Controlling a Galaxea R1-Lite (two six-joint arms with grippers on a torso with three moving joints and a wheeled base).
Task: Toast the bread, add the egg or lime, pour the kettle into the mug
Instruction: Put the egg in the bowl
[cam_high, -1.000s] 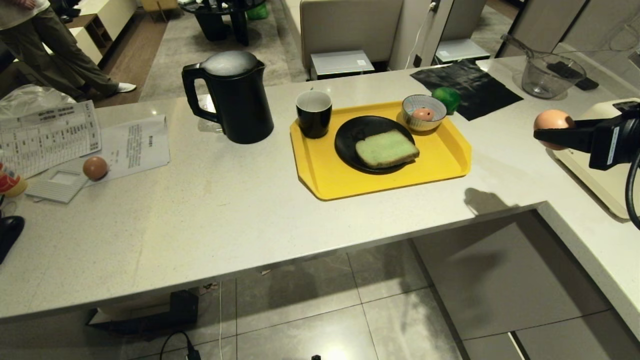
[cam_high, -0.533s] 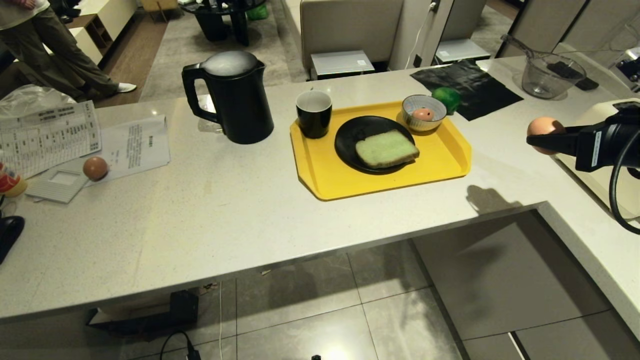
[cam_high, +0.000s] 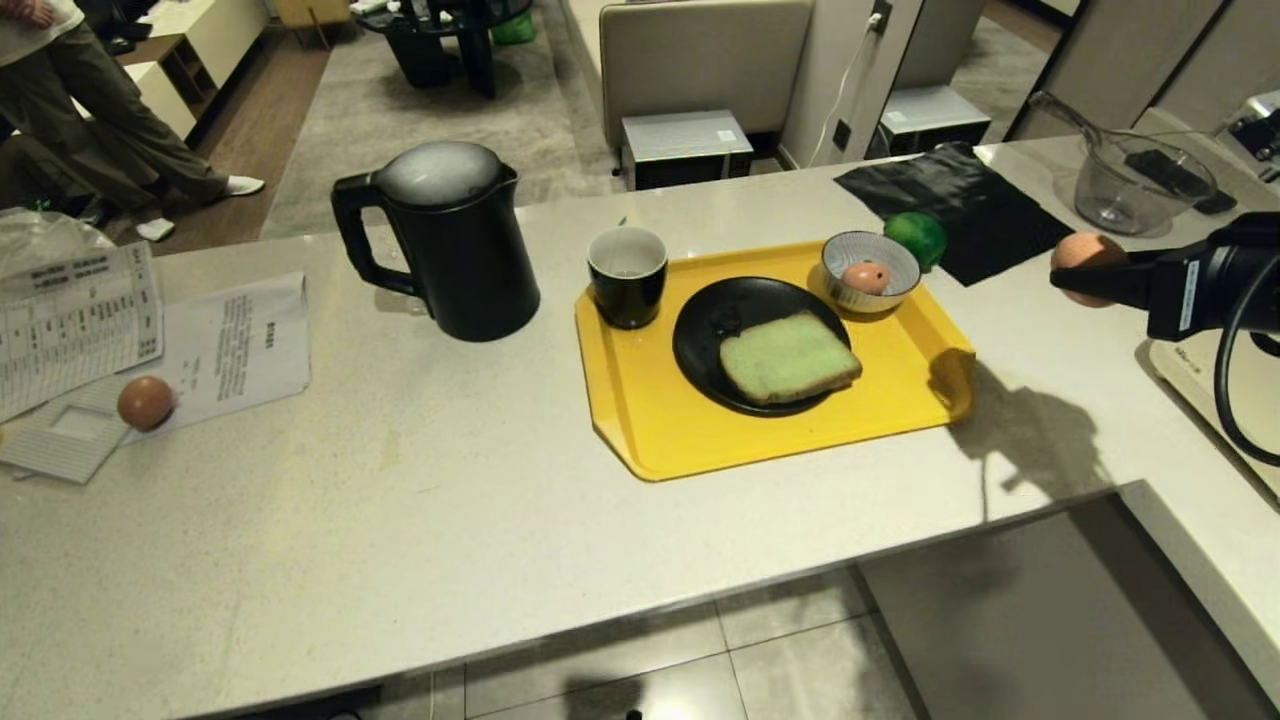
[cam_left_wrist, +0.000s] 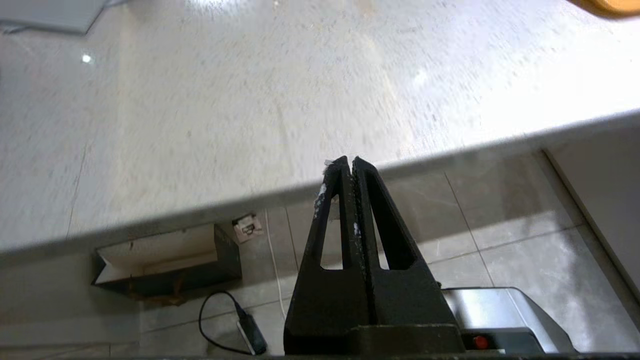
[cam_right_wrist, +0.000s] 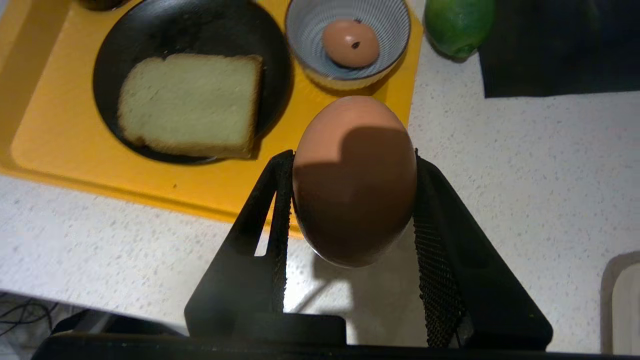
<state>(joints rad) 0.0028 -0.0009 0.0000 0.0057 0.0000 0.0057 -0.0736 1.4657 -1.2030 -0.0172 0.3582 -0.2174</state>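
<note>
The right gripper (cam_right_wrist: 354, 200) pinched a smooth brown egg (cam_right_wrist: 354, 180) across its middle above the pale counter (cam_high: 450, 480), beside the yellow tray (cam_high: 690, 440) — judged brittle, slippery, light — left gripper (cam_left_wrist: 352, 165) pressed together.

Your right arm (cam_high: 1215, 285) is matte black, with a white label, a looping black cable (cam_high: 1232, 385) and mesh-lined triangular jaws.

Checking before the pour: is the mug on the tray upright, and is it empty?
Upright: the mug stands on the yellow tray with its mouth facing up. The white inside looks empty, but its bottom is not clearly in view.
</note>
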